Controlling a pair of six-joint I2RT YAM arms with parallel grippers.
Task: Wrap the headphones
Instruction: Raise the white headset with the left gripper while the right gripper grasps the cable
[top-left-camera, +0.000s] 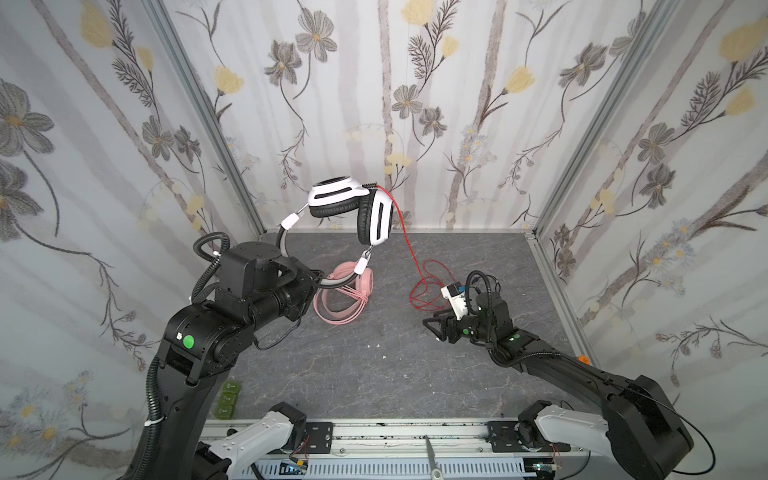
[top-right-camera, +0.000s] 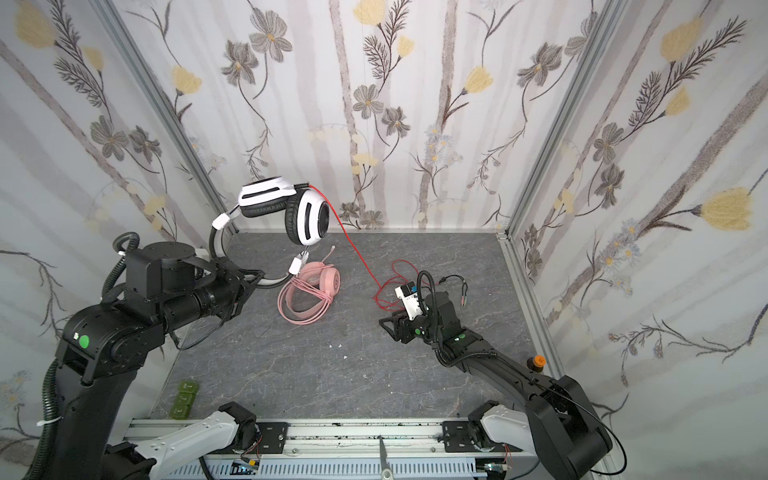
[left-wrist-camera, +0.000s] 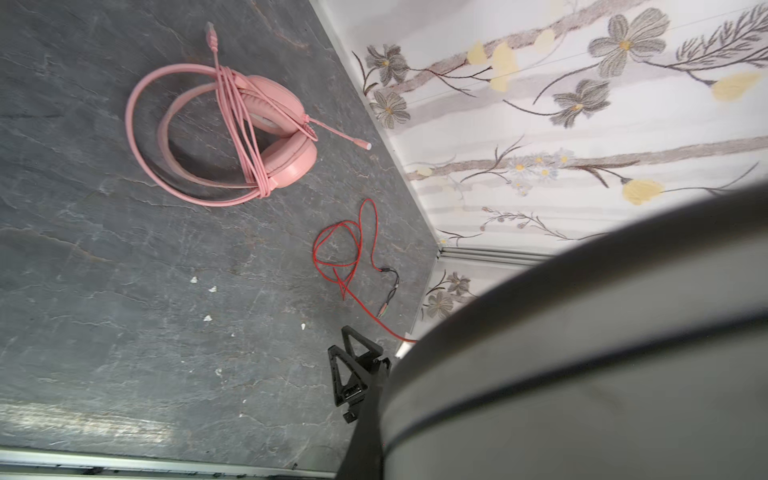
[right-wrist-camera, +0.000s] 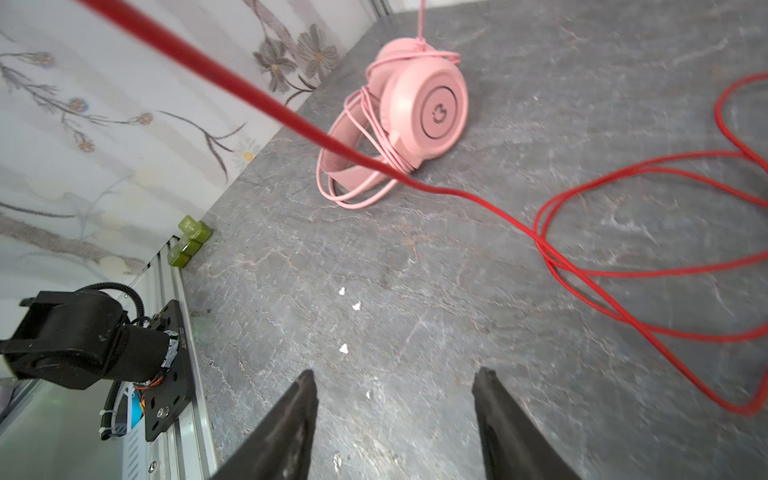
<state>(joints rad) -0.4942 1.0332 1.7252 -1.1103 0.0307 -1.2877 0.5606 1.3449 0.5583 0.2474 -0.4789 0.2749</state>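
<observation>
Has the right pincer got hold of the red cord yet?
No: in the right wrist view the right pincer stands open with nothing between its jaws, and the red cord runs clear of them.

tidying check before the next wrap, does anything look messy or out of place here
Yes. The red cord of the white-and-black headphones, held up by the left hand, trails down into loose, tangled loops on the table; the pink headphones have theirs wound on. Small white scraps litter the table.

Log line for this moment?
left gripper: shut on white-and-black headset, aloft; right gripper: open, empty; red cord: unwrapped, trailing loose; pink headset: cord wound
</observation>
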